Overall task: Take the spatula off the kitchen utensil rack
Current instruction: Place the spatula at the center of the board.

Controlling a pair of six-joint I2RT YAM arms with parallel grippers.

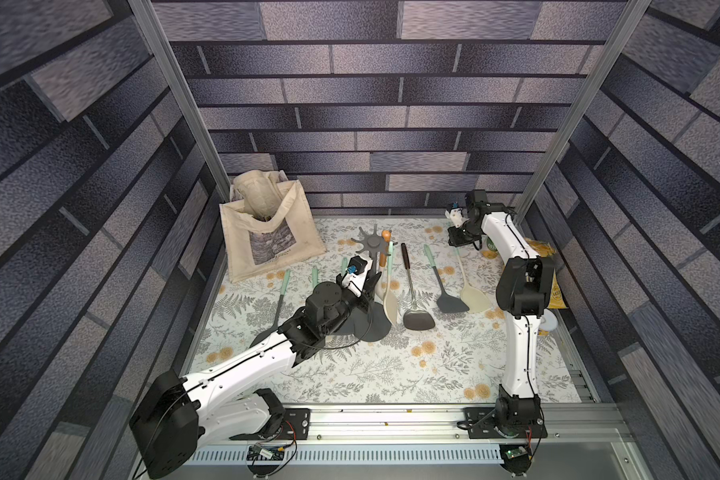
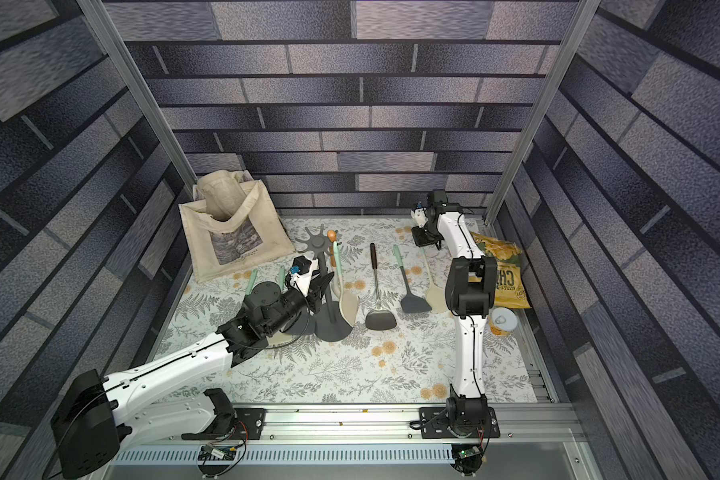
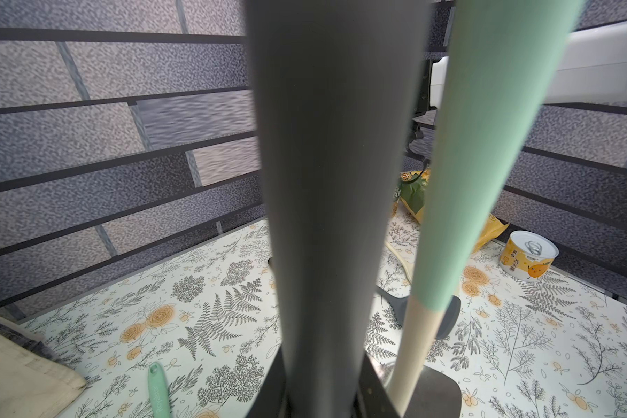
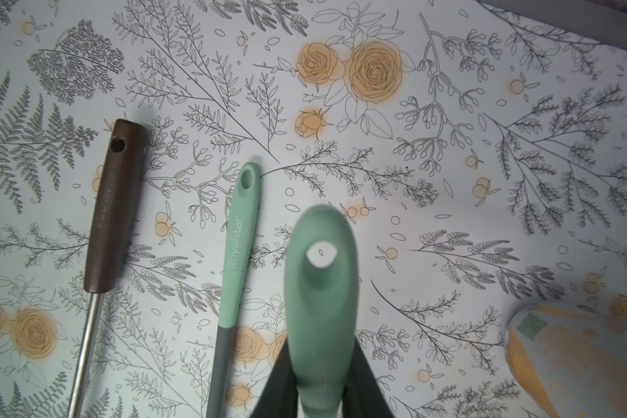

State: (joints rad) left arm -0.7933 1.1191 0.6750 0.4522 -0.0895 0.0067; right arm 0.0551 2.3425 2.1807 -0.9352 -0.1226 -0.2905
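While the kitchen utensil rack (image 1: 373,244) was clamped at its pole by the left gripper (image 1: 373,284), the spatula (image 1: 474,297) was held well apart from it, its mint handle pinched in the right gripper (image 1: 458,240). If lowered askew, its blade could be knocked onto the dark turner (image 1: 452,305) just beside it.

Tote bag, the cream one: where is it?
In both top views the tote bag stands at the far left corner of the table, just left of the kitchen utensil rack.
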